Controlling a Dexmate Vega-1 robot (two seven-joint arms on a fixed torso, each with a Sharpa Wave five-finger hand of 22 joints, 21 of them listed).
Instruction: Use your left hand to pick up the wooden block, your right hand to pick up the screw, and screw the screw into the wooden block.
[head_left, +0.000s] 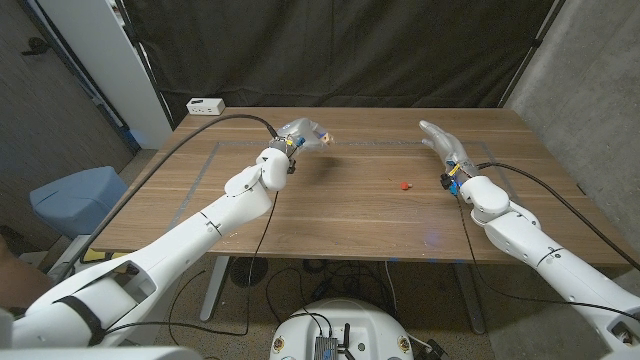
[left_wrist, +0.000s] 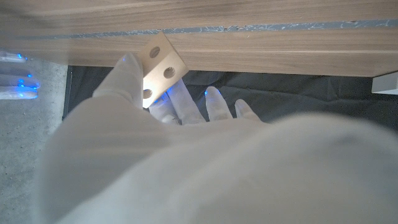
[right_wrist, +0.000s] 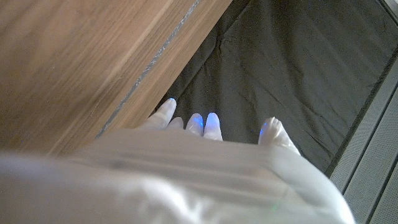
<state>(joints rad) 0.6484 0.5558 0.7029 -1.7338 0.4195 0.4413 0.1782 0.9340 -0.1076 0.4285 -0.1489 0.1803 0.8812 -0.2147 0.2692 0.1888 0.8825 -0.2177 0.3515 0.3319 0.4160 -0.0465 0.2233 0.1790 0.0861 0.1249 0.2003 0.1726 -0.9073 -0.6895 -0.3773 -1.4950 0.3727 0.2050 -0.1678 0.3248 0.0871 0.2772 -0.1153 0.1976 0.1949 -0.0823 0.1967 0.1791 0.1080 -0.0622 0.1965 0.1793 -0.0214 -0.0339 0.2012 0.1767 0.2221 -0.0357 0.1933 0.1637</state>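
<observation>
My left hand (head_left: 298, 133) is raised above the far middle-left of the table and holds a pale wooden block (head_left: 322, 137). In the left wrist view the wooden block (left_wrist: 160, 65) shows three round holes, pinched between the thumb and fingers of my left hand (left_wrist: 168, 124). A small red screw (head_left: 404, 185) lies on the table right of centre. My right hand (head_left: 445, 143) hovers beyond and to the right of the screw, fingers spread, holding nothing. The same hand (right_wrist: 205, 134) shows its fingertips apart in the right wrist view.
A white power strip (head_left: 205, 105) sits at the table's far left corner. A blue bin (head_left: 75, 200) stands on the floor left of the wooden table (head_left: 340, 225). A black curtain hangs behind. A line of tape runs across the far part of the tabletop.
</observation>
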